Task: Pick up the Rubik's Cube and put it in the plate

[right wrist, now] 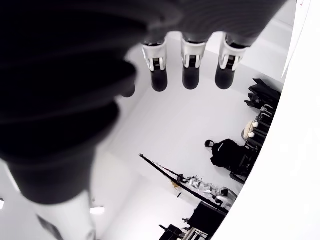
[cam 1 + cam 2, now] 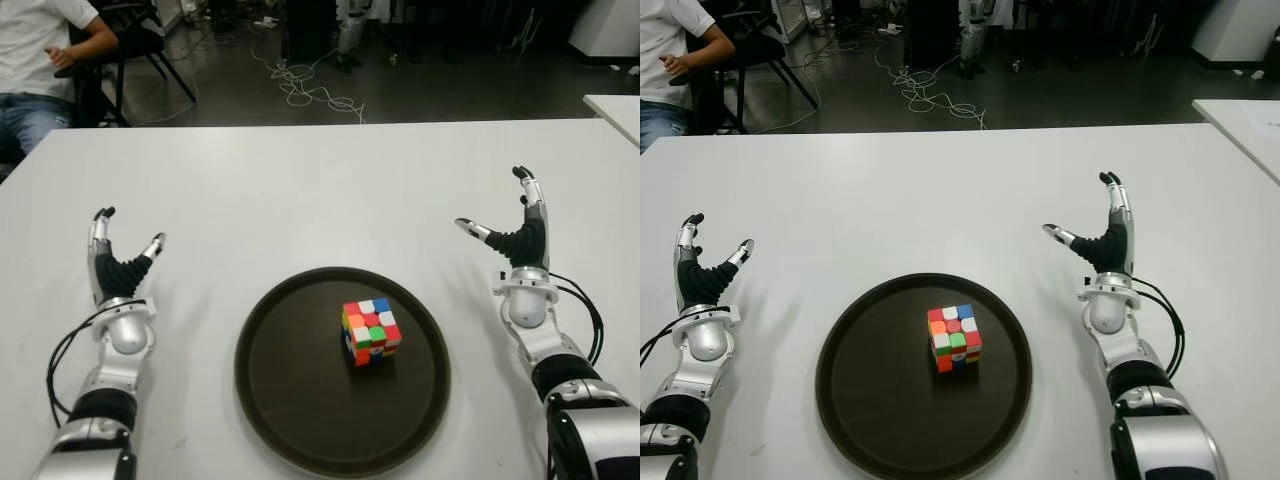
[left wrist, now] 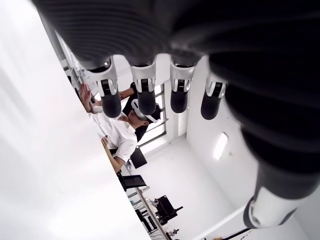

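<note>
A white table [image 2: 300,190] fills most of the eye views, from the lower edge up to a straight far edge in the upper quarter of the frame. Beyond it lies a dark floor [image 2: 420,95] with a tangle of pale cables [image 2: 310,85] at upper centre, and the corner of a second white table [image 2: 615,108] shows at the right edge. In the upper left corner a person [image 2: 40,60] in a white shirt and jeans sits on a dark chair [image 2: 135,45].

At lower centre a round dark brown plate [image 2: 290,400] lies flat on the table. The Rubik's Cube [image 2: 371,332] sits inside it, a little right of and above the plate's middle, with white, blue, red, green and orange squares on top. No writing or brand mark can be read on cube, plate or robot.

The left hand [image 2: 118,262] shows at the lower left, well apart from the plate, fingers spread and pointing up, holding nothing; its wrist view shows straight fingertips [image 3: 145,97] with only the room behind. The right hand [image 2: 515,232] shows at the right, also well apart from the plate, fingers extended and thumb out, empty; its wrist view shows three straight fingertips [image 1: 192,70].
</note>
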Robot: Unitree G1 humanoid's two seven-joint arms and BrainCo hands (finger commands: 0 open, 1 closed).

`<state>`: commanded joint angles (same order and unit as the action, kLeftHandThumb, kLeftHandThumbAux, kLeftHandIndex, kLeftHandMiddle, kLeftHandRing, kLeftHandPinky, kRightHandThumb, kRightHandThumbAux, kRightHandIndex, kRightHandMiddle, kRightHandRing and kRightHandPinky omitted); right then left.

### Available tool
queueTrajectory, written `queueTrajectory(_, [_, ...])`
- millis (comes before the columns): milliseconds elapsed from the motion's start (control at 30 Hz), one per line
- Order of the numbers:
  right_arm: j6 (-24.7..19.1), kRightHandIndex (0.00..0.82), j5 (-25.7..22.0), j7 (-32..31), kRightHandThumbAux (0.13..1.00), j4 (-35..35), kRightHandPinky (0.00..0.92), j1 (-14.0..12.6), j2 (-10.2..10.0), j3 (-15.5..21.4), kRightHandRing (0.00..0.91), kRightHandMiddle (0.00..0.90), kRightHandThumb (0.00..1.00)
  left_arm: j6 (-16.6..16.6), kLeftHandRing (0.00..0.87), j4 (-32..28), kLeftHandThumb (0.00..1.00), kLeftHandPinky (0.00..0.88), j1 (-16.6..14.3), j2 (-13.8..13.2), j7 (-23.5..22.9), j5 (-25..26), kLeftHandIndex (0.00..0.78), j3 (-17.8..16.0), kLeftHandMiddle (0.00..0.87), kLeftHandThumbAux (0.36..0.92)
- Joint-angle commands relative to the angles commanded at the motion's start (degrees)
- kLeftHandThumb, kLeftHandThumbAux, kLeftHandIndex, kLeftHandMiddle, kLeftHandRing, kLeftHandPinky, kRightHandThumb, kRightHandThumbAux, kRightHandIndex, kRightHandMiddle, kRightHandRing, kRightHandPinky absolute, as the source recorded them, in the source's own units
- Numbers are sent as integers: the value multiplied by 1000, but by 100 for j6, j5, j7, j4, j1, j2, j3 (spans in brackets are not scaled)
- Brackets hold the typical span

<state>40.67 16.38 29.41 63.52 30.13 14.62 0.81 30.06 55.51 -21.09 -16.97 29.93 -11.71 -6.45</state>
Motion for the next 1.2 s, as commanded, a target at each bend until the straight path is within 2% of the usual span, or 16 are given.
queueTrajectory(533, [76, 7, -183, -175, 817, 164, 10, 47, -11, 37, 0, 0, 0, -4, 20, -28, 0, 41, 0, 28, 9, 4, 26, -20, 30, 672])
queueTrajectory(667, [44, 10, -214, -179, 800, 192, 13, 67, -25, 50, 0, 0, 0, -15, 11, -6, 0, 38, -19, 22, 16, -8, 20, -13, 20, 661])
queueTrajectory(867, [25, 17, -173, -128, 778, 216, 17, 79, -21, 20, 0, 0, 0, -40, 1, -25, 0, 19, -10, 6, 38, -60, 18, 11, 10, 675])
queueTrajectory(1200, [-1, 13, -172, -117, 769, 220, 14, 94, -46, 7, 0, 0, 0, -83, 0, 12, 0, 24, -41, -12, 91, -112, 22, 14, 8, 657])
